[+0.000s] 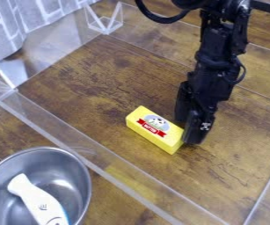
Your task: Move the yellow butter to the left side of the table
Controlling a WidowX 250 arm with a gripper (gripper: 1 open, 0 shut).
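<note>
The small, glossy yellow rectangular butter box [155,129] lay on the dark wood-grain bench [113,79]; the black tool [193,134] stood beside it, jaws apart.

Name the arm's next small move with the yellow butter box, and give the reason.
Probably push sideways toward the picture's left: the black hand stands low against the right end of the small yellow butter box, not around it, and bare dark wood table lies open on that side.
</note>
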